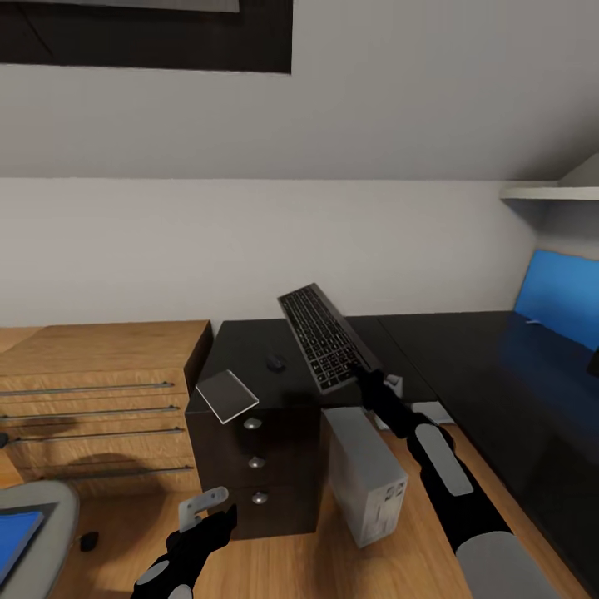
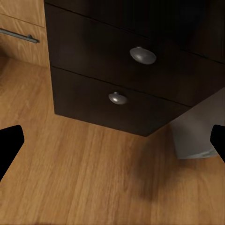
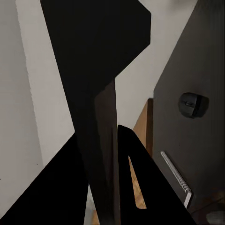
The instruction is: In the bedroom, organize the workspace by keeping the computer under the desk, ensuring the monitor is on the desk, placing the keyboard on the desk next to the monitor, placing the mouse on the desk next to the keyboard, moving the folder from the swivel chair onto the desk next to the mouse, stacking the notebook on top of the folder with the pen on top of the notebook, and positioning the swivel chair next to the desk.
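Note:
My right gripper (image 1: 367, 373) is shut on one end of the keyboard (image 1: 327, 337), holding it tilted above the black desk (image 1: 466, 366). In the right wrist view the keyboard (image 3: 93, 70) is edge-on between the fingers (image 3: 133, 178). On the desk's left end lie the small mouse (image 1: 275, 363) (image 3: 193, 104) and the grey notebook (image 1: 226, 395) (image 3: 176, 176), which overhangs the corner. The pale computer (image 1: 366, 474) (image 2: 197, 136) stands on the floor beside the drawer pedestal (image 1: 254, 466). My left gripper (image 1: 208, 512) (image 2: 112, 145) hangs open and empty, low before the pedestal's knobs (image 2: 143, 55).
A light-wood drawer chest (image 1: 100, 399) stands left of the pedestal. The swivel chair (image 1: 37, 507) with the blue folder (image 1: 17, 541) on its seat is at the lower left. A blue wall panel (image 1: 566, 295) rises behind the desk's right part. Wood floor (image 2: 93, 187) lies below.

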Available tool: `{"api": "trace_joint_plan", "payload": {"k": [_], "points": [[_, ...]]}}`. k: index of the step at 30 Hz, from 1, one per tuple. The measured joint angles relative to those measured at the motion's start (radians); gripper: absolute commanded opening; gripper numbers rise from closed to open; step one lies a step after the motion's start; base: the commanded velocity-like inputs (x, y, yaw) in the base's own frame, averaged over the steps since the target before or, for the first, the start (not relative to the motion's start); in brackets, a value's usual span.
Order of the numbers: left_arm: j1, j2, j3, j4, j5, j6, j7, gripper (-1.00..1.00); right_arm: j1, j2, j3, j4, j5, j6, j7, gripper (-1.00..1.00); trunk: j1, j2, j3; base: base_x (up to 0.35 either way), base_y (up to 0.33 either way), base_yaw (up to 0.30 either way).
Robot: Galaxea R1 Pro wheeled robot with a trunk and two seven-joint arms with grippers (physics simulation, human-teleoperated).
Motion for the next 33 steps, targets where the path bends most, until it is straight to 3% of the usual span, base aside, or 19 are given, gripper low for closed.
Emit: {"api": "trace_joint_plan", "payload": {"k": [5, 8, 10, 11, 12, 13, 15, 22, 33], "points": [[0.0, -0.001, 0.0, 0.0, 0.0, 0.0, 0.002, 1.0, 0.06, 0.001, 0.001, -0.144, -0.007, 0.0, -0.115, -1.0, -0.019, 0.035, 0.016, 0.0, 0.0, 0.0], [0.0, -0.001, 0.001, 0.0, 0.001, 0.0, 0.001, 1.0, 0.08, 0.002, 0.001, -0.173, -0.036, 0.005, -0.134, -1.0, -0.023, 0.042, 0.019, 0.0, 0.0, 0.0], [0.0, 0.0, 0.001, 0.0, 0.001, 0.0, 0.001, 1.0, 0.087, 0.001, 0.0, -0.183, -0.091, 0.007, -0.14, -1.0, -0.023, 0.042, 0.019, 0.0, 0.0, 0.0], [0.0, 0.0, 0.001, 0.001, 0.001, 0.0, 0.0, 1.0, 0.093, 0.0, 0.0, -0.189, -0.162, 0.009, -0.143, -1.0, -0.023, 0.042, 0.019, 0.0, 0.0, 0.0], [0.0, 0.0, 0.001, 0.001, 0.002, 0.0, 0.0, 1.0, 0.095, -0.001, 0.0, -0.19, -0.183, 0.01, -0.145, -1.0, -0.023, 0.042, 0.019, 0.0, 0.0, 0.0], [0.0, 0.0, 0.001, 0.001, 0.001, 0.0, 0.0, 1.0, 0.097, -0.002, -0.001, -0.193, -0.235, 0.01, -0.147, -1.0, -0.023, 0.042, 0.019, 0.0, 0.0, 0.0], [0.0, 0.001, 0.001, 0.001, 0.002, 0.0, -0.001, 1.0, 0.1, -0.002, 0.0, -0.194, -0.262, 0.012, -0.148, -1.0, -0.023, 0.042, 0.019, 0.0, 0.0, 0.0], [0.0, 0.002, 0.001, 0.001, 0.004, 0.0, -0.003, 1.0, 0.113, -0.002, 0.0, -0.194, -0.288, 0.013, -0.144, -1.0, -0.023, 0.042, 0.019, -0.026, 0.0, 0.0], [0.0, 0.002, 0.001, 0.006, 0.001, 0.0, -0.004, 1.0, 0.115, 0.001, 0.0, -0.198, -0.288, -0.001, -0.133, -1.0, -0.022, 0.042, 0.019, -0.299, 0.0, 0.0]]}}
